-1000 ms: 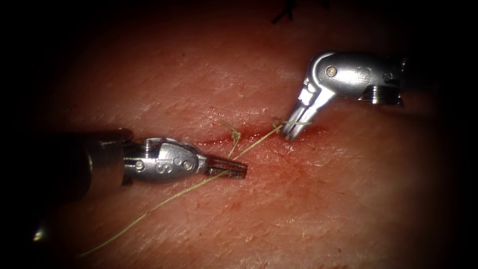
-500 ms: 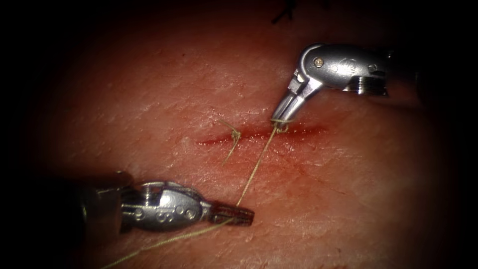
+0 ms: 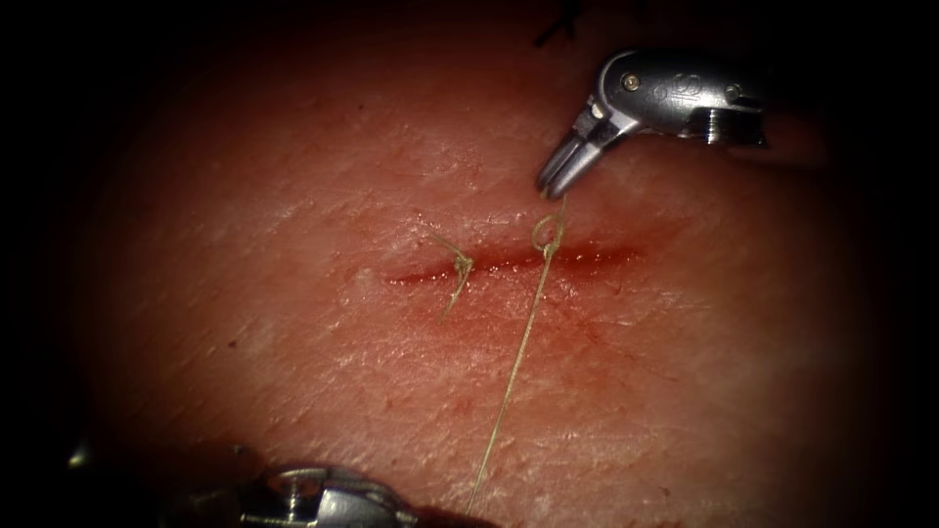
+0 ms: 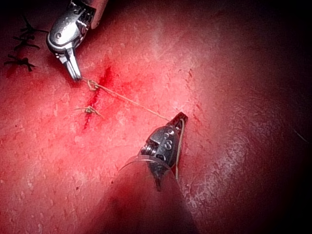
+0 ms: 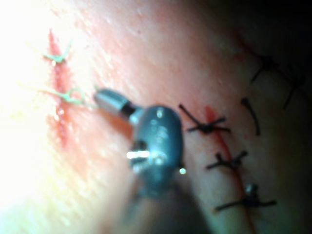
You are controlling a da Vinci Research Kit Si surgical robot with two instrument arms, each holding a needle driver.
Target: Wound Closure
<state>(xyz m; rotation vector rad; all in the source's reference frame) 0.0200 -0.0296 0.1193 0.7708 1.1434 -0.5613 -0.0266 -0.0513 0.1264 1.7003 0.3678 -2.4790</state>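
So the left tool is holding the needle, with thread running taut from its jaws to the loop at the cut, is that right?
Not quite: the left wrist view shows the left tool shut on the thread, not the needle; the thread does run taut to the loop at the cut.

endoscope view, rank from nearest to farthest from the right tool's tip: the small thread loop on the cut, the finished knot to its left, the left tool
From the right tool:
1. Thread loop, just below the tip, on the cut.
2. Finished knot, further left along the cut.
3. Left tool, at the bottom edge, well below the cut.
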